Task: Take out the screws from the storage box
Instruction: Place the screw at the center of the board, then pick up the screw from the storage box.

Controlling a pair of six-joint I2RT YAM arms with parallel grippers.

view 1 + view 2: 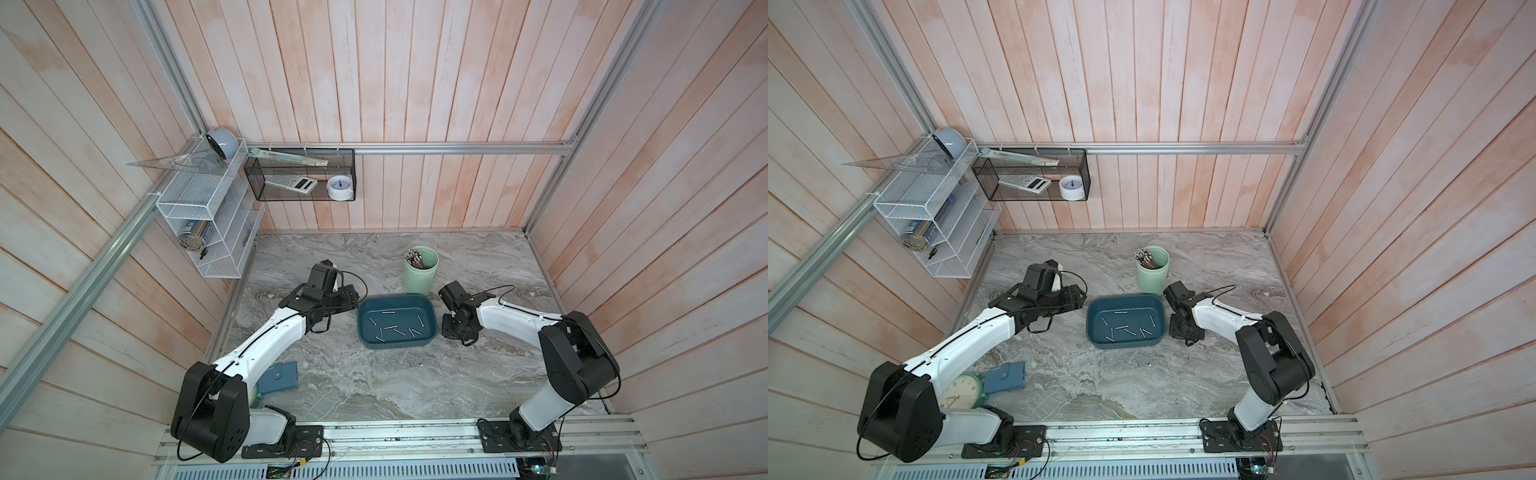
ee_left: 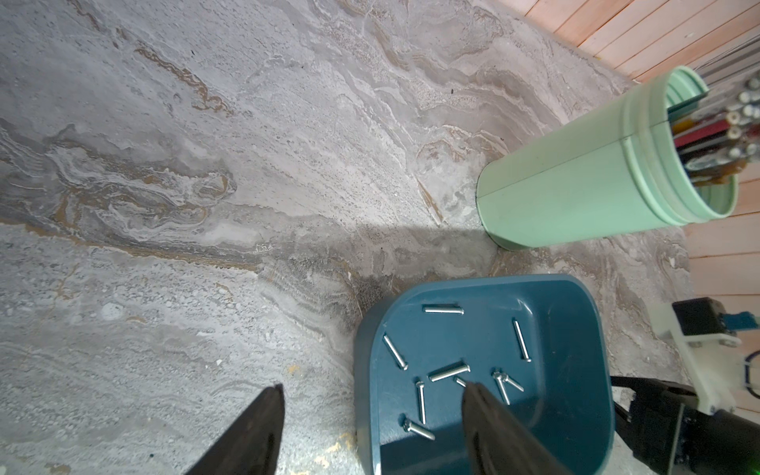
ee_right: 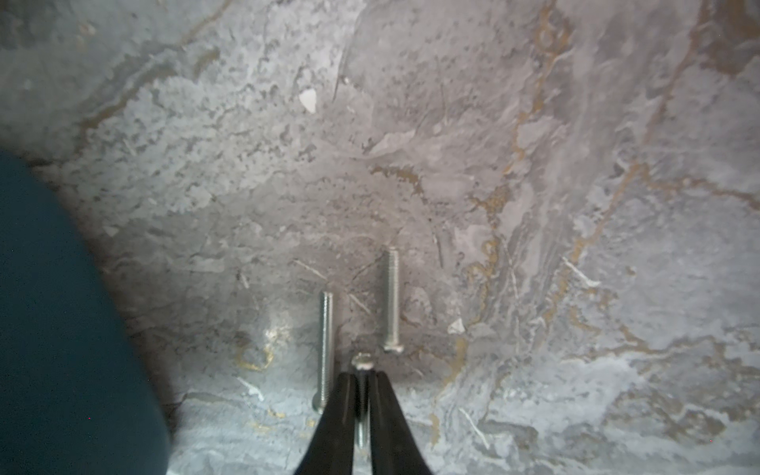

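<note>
The storage box (image 1: 397, 297) (image 1: 1125, 296), a dark teal tray, stands mid-table with several silver screws (image 1: 390, 327) (image 1: 1121, 327) (image 2: 448, 372) loose on its floor. My left gripper (image 1: 352, 298) (image 2: 373, 385) hovers at the tray's left end, open and holding nothing; one fingertip is over the tray, the other over the table. My right gripper (image 1: 455, 328) (image 3: 362, 374) points down at the table just right of the tray (image 3: 61, 329), slightly open around a screw (image 3: 362, 361) whose head sticks out past the fingertips. Two more screws (image 3: 326, 341) (image 3: 390, 300) lie on the marble beside it.
A pale green cup (image 1: 419, 274) (image 2: 575, 185) full of pencil-like sticks stands just behind the tray. A blue-grey case (image 1: 282, 376) lies near the left arm's base, beside a green clock (image 1: 961, 390). Wire shelves (image 1: 203, 216) and a black mesh basket (image 1: 299, 174) hang on the walls.
</note>
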